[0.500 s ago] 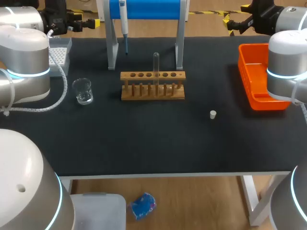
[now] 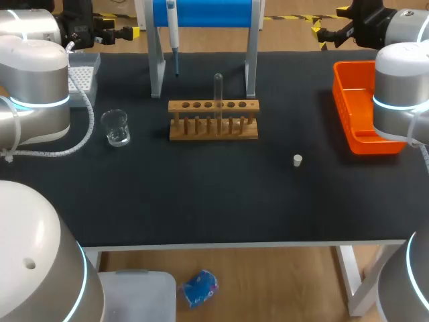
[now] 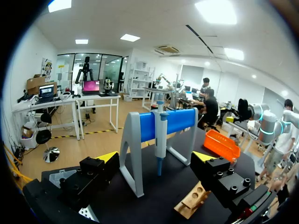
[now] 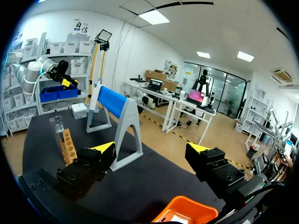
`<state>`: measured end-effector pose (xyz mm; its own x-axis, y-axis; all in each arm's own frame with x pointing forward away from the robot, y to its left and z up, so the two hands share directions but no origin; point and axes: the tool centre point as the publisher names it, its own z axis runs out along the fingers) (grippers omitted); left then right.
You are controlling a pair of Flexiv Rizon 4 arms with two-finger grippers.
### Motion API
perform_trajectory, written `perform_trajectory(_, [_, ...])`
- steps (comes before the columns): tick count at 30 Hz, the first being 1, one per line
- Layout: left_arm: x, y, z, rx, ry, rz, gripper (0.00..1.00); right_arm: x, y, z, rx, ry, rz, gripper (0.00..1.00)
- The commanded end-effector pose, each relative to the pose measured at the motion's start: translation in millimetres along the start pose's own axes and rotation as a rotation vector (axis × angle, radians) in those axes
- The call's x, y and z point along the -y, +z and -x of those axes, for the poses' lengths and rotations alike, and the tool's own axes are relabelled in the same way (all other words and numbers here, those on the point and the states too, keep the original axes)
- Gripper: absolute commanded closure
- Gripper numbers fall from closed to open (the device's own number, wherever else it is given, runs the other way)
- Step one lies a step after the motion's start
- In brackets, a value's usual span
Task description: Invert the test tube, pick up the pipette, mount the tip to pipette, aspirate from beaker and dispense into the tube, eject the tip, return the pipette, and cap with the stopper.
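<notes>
Head view: test tube [image 2: 218,90] stands upright in a middle hole of the wooden rack [image 2: 213,127], long axis vertical, sticking well above the rack top; can't tell which end is up. Left fingers [image 2: 127,31] sit behind the rack & off to its left, at the far edge of the table [image 2: 201,201]. Right fingers [image 2: 326,30] are behind & off to its right, at the same far edge. Both pairs are spread wide w/ nothing btw them, and the wrist views agree. Neither is near the tube. Gaps look approx equal, left maybe a touch closer, so either arm could take step 1 (inverting the tube), which looks not yet begun. Whichever goes has to come fwd to the rack & close on the tube's exposed upper part from the sides, across its axis. Pipette [image 2: 173,30] hangs on the blue stand [image 2: 204,12] just behind the rack. Beaker [image 2: 116,127] is left of the rack and stopper [image 2: 297,159] front-right of it, both apart from it.
</notes>
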<state>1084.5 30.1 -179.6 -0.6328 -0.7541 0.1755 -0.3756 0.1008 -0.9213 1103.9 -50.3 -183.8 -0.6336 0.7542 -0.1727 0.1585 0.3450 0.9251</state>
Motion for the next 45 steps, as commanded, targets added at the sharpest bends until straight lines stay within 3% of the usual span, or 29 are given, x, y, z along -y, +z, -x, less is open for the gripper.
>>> perform_trajectory(1, [-1.5, 0.2, -0.2, 0.001, 0.001, -0.005, 0.0, 0.0, 0.1, 0.1, 0.0, 0.0, 0.0, 0.0])
perform_trajectory(5, [-1.5, 0.2, -0.2, 0.001, 0.001, -0.005, 0.0, -4.8, -5.4, -6.3, -0.029, -0.008, 0.019, 0.0])
perform_trajectory(9, [-1.5, 0.2, -0.2, 0.001, 0.001, -0.005, 0.0, -13.6, -32.4, -41.6, -0.153, 0.027, 0.09, 0.0])
perform_trajectory(17, [-1.5, 0.2, -0.2, 0.001, 0.001, -0.005, 0.0, 10.0, -58.5, -121.1, -0.43, 0.013, 0.124, 0.0])
perform_trajectory(22, [-1.5, 0.2, -0.2, 0.001, 0.001, -0.005, 0.0, 21.0, -68.1, -158.9, -0.568, -0.067, 0.129, 0.0])
perform_trajectory(25, [-1.5, 0.2, -0.2, 0.001, 0.001, -0.005, 0.0, 35.5, -77.5, -180.8, -0.638, -0.192, 0.116, 0.0])
perform_trajectory(34, [-1.5, 0.2, -0.2, 0.001, 0.001, -0.005, 0.0, 35.5, -77.5, -180.8, -0.638, -0.192, 0.116, 0.0])
perform_trajectory(39, [-6.4, -23.0, -56.7, -0.097, 0.131, -0.017, 0.0, 35.5, -77.5, -180.8, -0.638, -0.192, 0.116, 0.0])
perform_trajectory(45, [-37.8, -47.7, -113.7, -0.116, 0.173, 0.023, 0.0, 35.5, -77.5, -180.8, -0.638, -0.192, 0.116, 0.0])
